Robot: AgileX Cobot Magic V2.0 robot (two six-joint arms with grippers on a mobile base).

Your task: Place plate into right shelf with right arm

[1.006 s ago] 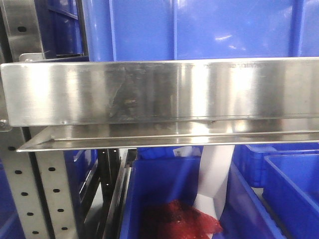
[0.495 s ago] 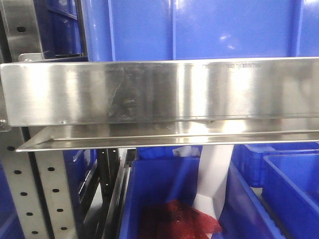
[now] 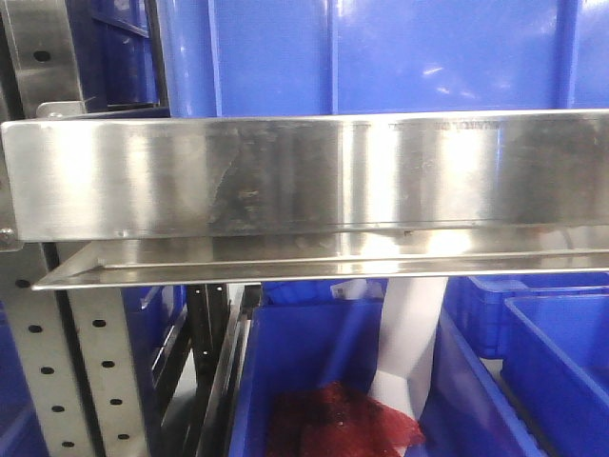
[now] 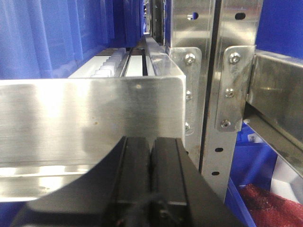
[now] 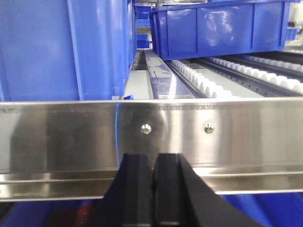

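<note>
No plate shows in any view. My right gripper point(image 5: 153, 158) is shut and empty, its two black fingers pressed together just in front of the steel front rail point(image 5: 189, 135) of a shelf with roller tracks point(image 5: 203, 80). My left gripper point(image 4: 150, 142) is shut and empty, close before another steel shelf rail point(image 4: 90, 118). In the front view the steel rail point(image 3: 304, 176), steel uprights and blue bins show; neither gripper can be seen in that view.
Large blue bins point(image 5: 61, 47) stand on the roller shelf, one at the back right point(image 5: 218, 23). Perforated steel uprights point(image 4: 227, 94) stand right of the left gripper. Below the rail, a blue bin point(image 3: 314, 381) holds red mesh point(image 3: 343, 419) and a white item point(image 3: 409, 343).
</note>
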